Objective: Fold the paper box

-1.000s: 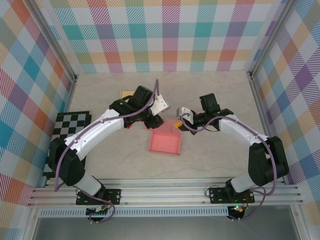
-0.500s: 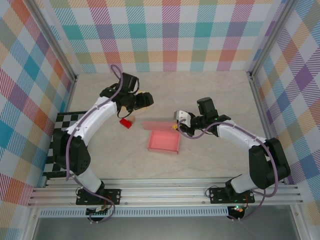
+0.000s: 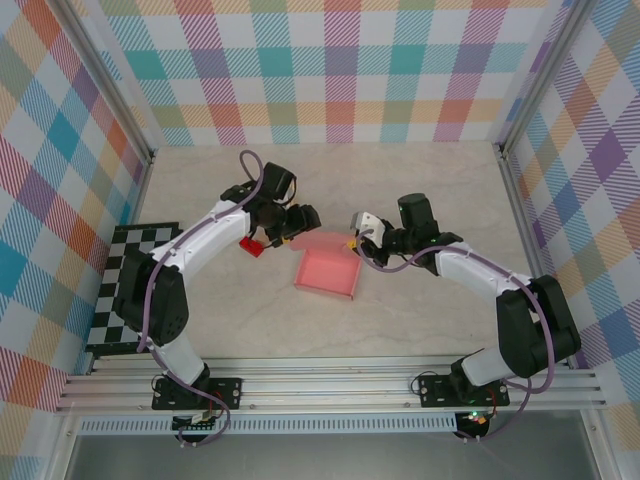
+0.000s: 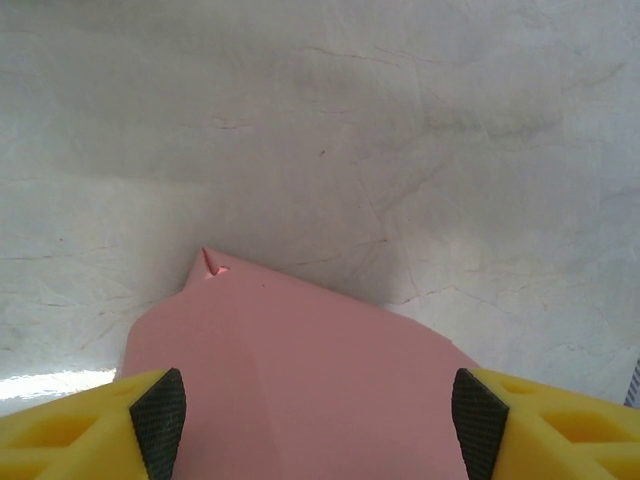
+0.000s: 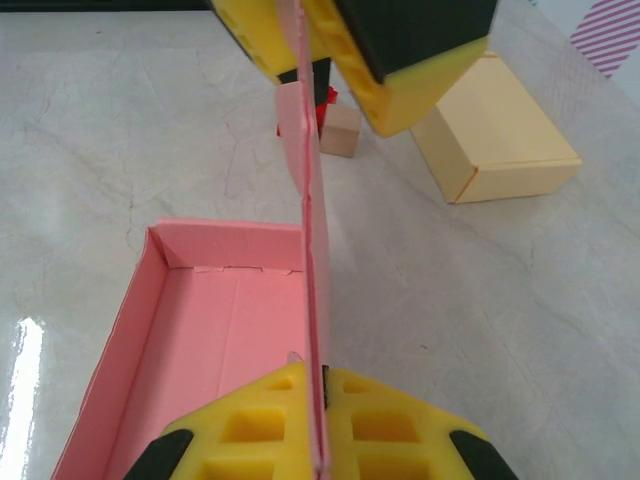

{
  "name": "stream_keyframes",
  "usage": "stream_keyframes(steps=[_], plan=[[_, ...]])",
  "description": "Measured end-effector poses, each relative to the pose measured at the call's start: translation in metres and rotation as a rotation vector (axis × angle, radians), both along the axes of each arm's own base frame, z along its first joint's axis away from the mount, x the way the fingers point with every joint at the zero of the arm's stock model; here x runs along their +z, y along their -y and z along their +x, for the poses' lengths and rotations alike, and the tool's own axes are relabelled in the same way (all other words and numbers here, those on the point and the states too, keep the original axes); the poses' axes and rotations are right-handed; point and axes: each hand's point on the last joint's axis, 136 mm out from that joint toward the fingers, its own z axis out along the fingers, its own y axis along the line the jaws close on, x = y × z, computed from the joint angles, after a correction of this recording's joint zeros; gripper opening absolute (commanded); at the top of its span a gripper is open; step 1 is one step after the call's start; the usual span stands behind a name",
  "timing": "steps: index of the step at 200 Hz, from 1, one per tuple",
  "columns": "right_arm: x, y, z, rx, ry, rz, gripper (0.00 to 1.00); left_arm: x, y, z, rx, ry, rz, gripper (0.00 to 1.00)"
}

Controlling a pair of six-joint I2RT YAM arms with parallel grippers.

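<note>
A pink paper box (image 3: 325,278) sits open in the middle of a pale stone-look table (image 3: 420,320), its shallow tray facing up. One long flap (image 5: 312,250) of the box stands upright along the tray's far edge. My right gripper (image 5: 313,388) is clamped on one end of that flap, its yellow fingers pressed together on the thin pink card. My left gripper (image 4: 318,420) is at the other end of the flap, its jaws spread wide and released; the pink card lies between the two black pads (image 4: 160,420), and I cannot tell whether either pad touches it. Beyond the flap, on the bare table, lie a small wooden block (image 5: 342,130) and, further to the side, a closed tan cardboard box (image 5: 495,140). A black-and-white checkered mat (image 3: 135,250) lies at the table's left edge, well apart from the box.
</note>
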Motion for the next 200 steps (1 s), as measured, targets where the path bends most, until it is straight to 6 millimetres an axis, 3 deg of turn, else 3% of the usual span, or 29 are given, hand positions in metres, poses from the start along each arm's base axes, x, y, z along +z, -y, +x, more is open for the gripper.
stream_keyframes(steps=[36,52,79,111,120,162,200], plan=[[0.000,0.001,0.002,-0.020,-0.013,0.007,0.00,0.002,0.005,-0.002,0.028,-0.014,-0.014,0.70],[0.000,0.001,0.003,-0.021,-0.008,0.008,0.00,0.003,0.009,-0.002,0.040,-0.014,-0.021,0.65],[-0.004,0.002,0.001,-0.014,-0.005,0.006,0.00,0.006,0.016,0.000,0.077,-0.005,-0.041,0.48],[-0.010,0.004,-0.002,0.005,0.014,-0.023,0.00,0.000,0.019,-0.003,0.085,0.012,-0.008,0.46],[-0.013,0.006,-0.003,0.008,0.011,-0.039,0.08,-0.006,0.018,-0.006,0.083,0.010,0.010,0.46],[-0.033,0.012,-0.015,0.014,-0.031,-0.129,0.17,-0.033,0.022,-0.033,0.036,-0.008,0.059,0.43],[-0.045,0.013,-0.027,0.031,-0.070,-0.184,0.33,-0.046,0.019,-0.050,0.029,0.004,0.056,0.43]])
